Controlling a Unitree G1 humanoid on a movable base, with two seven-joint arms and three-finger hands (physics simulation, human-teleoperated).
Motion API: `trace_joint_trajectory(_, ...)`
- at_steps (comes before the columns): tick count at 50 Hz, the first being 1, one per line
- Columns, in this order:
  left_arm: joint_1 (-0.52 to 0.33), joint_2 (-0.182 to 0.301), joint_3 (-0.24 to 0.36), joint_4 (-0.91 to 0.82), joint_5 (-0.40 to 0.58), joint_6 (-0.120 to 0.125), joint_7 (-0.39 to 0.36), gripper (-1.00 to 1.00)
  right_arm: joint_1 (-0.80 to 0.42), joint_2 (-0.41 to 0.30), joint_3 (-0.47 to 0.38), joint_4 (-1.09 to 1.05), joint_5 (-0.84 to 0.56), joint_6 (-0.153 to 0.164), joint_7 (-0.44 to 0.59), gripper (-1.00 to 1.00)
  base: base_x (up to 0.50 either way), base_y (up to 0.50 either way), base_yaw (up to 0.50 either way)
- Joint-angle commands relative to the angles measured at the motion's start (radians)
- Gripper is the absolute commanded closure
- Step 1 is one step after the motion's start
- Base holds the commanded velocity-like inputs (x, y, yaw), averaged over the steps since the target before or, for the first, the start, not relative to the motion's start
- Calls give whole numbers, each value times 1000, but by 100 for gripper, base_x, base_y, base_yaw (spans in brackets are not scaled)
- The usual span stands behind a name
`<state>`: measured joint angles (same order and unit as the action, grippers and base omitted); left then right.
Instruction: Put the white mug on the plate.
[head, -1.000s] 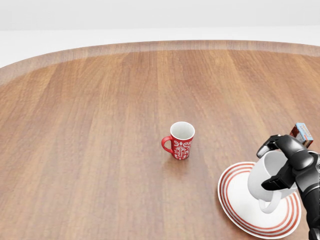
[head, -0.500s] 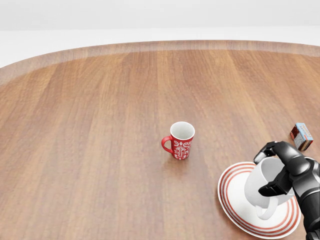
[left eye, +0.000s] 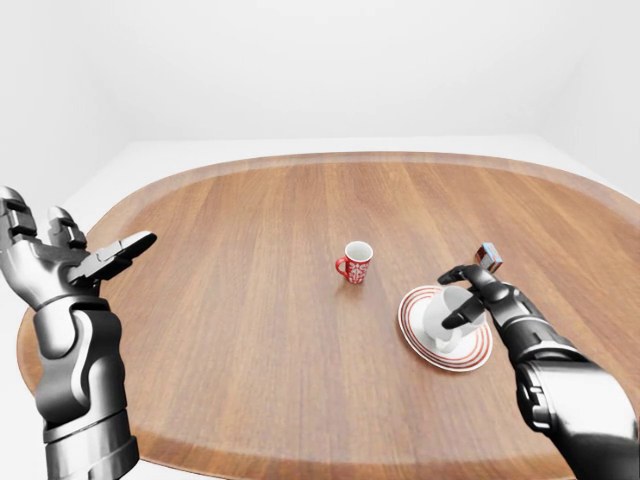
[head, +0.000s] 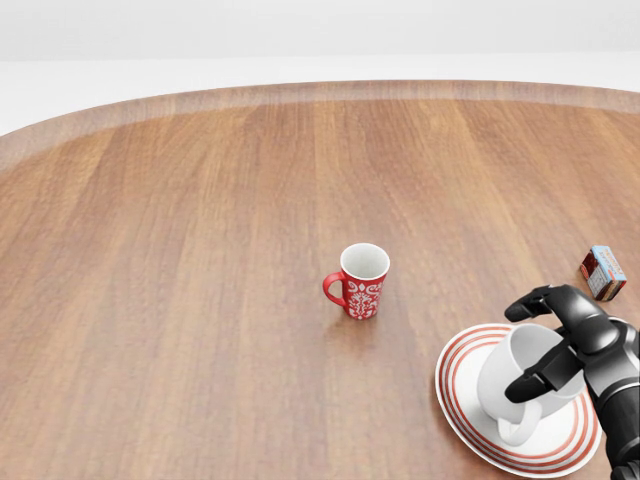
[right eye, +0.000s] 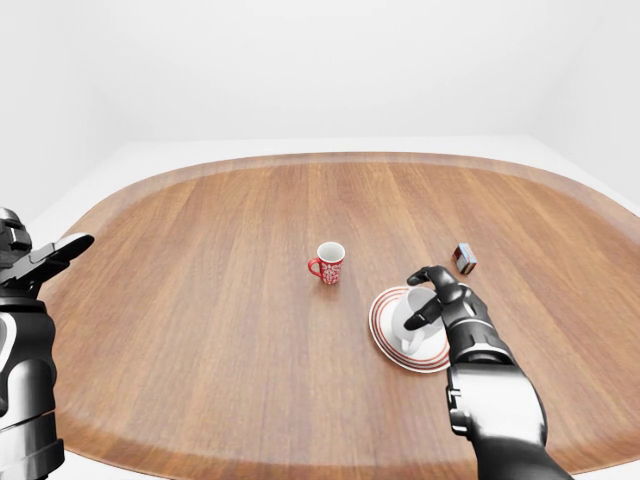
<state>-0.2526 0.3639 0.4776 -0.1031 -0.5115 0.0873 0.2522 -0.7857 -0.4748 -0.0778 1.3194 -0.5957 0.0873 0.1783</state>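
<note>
The white mug (head: 505, 372) rests tilted on the white plate with red rings (head: 458, 402) at the lower right of the head view, its handle pointing down toward the view's bottom. My right hand (head: 512, 352) is opening around the mug, one finger arched over the rim and the thumb across its side. In the left-eye view my left hand (left eye: 85, 235) is raised at the far left, open, with nothing in it, far from the mug.
A red patterned mug (head: 362, 282) stands upright mid-table, left of the plate. A small red and blue box (head: 603, 272) lies at the right, above the plate. Everything sits on the big oval wooden table (head: 200, 250).
My right hand has come down and slightly left with the white mug, which now leans less and meets the plate. The red mug and the box have not moved.
</note>
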Motion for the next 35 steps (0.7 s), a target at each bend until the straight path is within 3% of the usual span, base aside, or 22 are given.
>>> trace_joint_trajectory(1, 1, -1, 0, -1, 1, 0, 0, -100, -2, 0, -2, -2, 20, 0, 5, -22, 0, 0, 0)
trace_joint_trajectory(8, 2, -1, 0, -3, 1, 0, 0, -100, -2, 0, -2, -2, 20, 0, 3, -37, 0, 0, 0)
trace_joint_trajectory(12, 1, -1, 0, -2, 1, 0, -1, -100, -4, 0, -2, -3, 19, 0, 3, -75, 0, 0, 0)
trace_joint_trajectory(16, 0, 0, 0, 0, 1, 0, -1, -100, -1, 1, -3, -2, 20, 0, 1, -80, 0, 0, 0)
trace_joint_trajectory(18, -1, 0, 1, 3, 0, 0, -2, -100, -1, 2, -3, -2, 21, 0, 1, -100, 0, 0, 0)
trace_joint_trajectory(35, 0, -1, -1, -3, 2, 0, 0, -100, -59, -10, 2, -22, 17, 0, 17, -100, 0, 0, 0)
